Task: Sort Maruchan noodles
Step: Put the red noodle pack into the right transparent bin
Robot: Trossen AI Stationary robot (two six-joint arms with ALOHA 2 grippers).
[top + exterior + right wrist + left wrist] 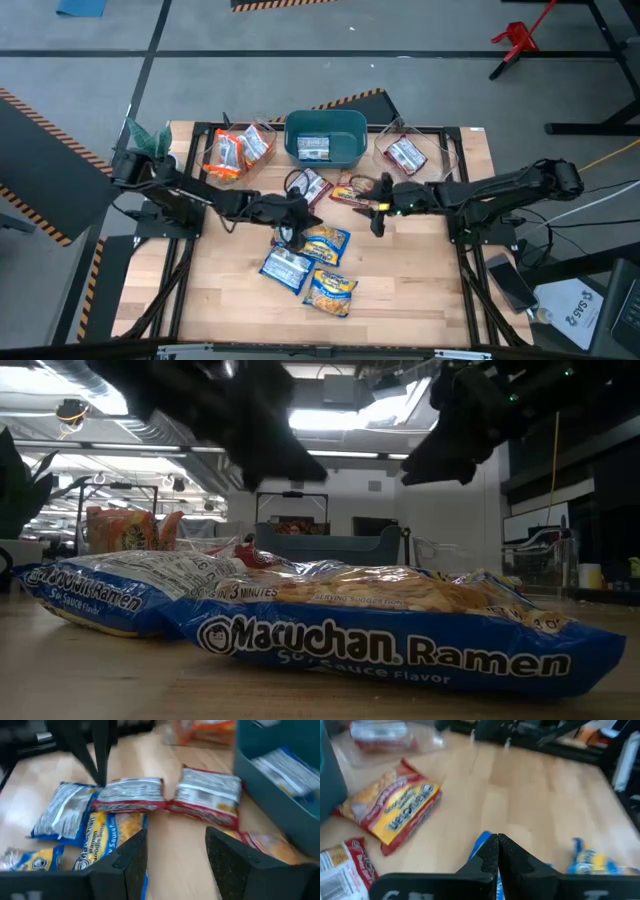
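- The left gripper (297, 212) sat at the centre of the high view with its two dark fingers (490, 857) pressed flat together and nothing between them, just above the loose packets.
- The right gripper (381, 207) hovered right of centre, its jaws parted about halfway and empty, over the bare wood.
- Between the grippers lay a red-and-white packet (308, 185), white back up, and a dark red packet with a yellow label (352, 193), both just below the teal bin (325, 140).
- Below the left gripper three blue packets clustered, touching or overlapping: one showing yellow noodles (325, 244), one white-backed (288, 268), and one lowest in the frame (331, 291).
- In the low view the nearest blue packet (400, 630) read "Maruchan Ramen" in white letters.
- A blue-white packet (314, 148) lay inside the teal bin at upper centre.
- Orange packets (235, 152) filled a clear container (262, 128) at upper left; a red-white packet (405, 156) sat in another clear container (445, 150) at upper right.
- All rested on the wooden table (420, 280).
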